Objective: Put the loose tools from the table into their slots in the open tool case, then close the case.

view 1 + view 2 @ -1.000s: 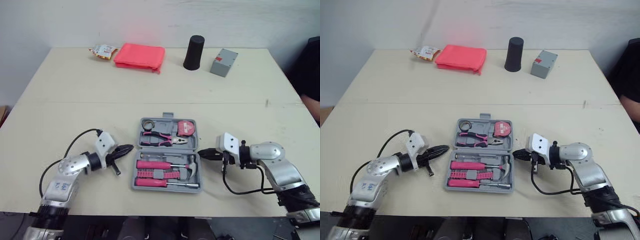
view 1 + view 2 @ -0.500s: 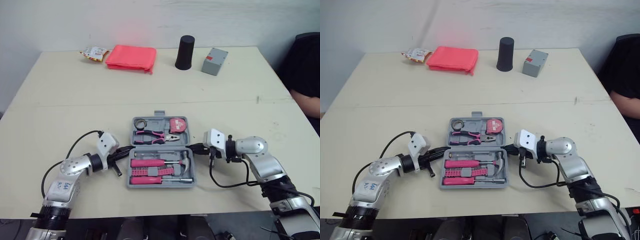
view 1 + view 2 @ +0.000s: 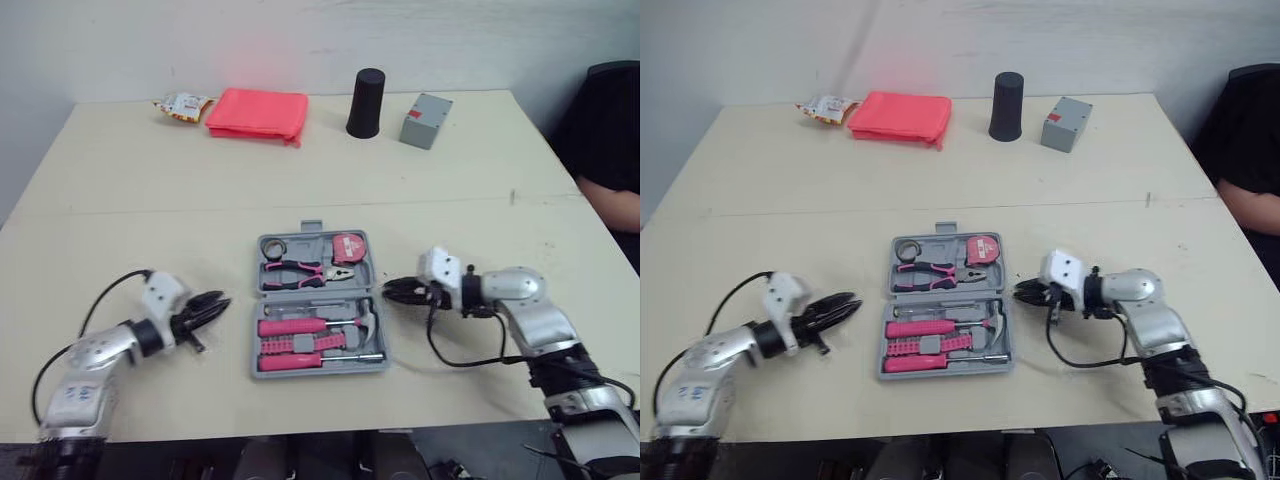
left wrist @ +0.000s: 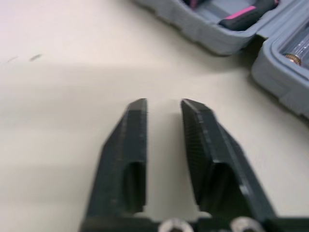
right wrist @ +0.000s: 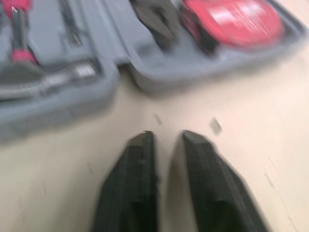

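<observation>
**Left pincer** (image 4: 164, 104): two black fingers a narrow gap apart, bare worktop (image 3: 150, 200) showing between them, nothing gripped. It sits low over the worktop, left of the tool case (image 3: 320, 370) and apart from its left wall, tips aimed right at it.

**Left arm**: forearm nearly level, reaching in from the near-left corner. A black cable loops off the wrist.

**Right pincer** (image 5: 166, 137): fingers parted by a slim gap, empty. It sits just right of the case, level with the hinge line, with a strip of worktop between tips and wall.

**Right arm**: forearm low, coming from the near right, elbow bent, wrist turned left toward the case.

**Tool case**: grey, lying open and flat at centre-near, between the two pincers.
- Far half: tape roll (image 3: 272, 246), pink-handled pliers (image 3: 300, 271), red tape measure (image 3: 347, 248).
- Near half: hammer (image 3: 365, 318) and pink-handled screwdrivers (image 3: 295, 326).

**Far edge of worktop, left to right**: snack packet (image 3: 180, 103), red pouch (image 3: 256, 113), black cylinder (image 3: 366, 103), grey box (image 3: 425, 106).

**Far right**: a person (image 3: 605, 130) in dark clothing.
</observation>
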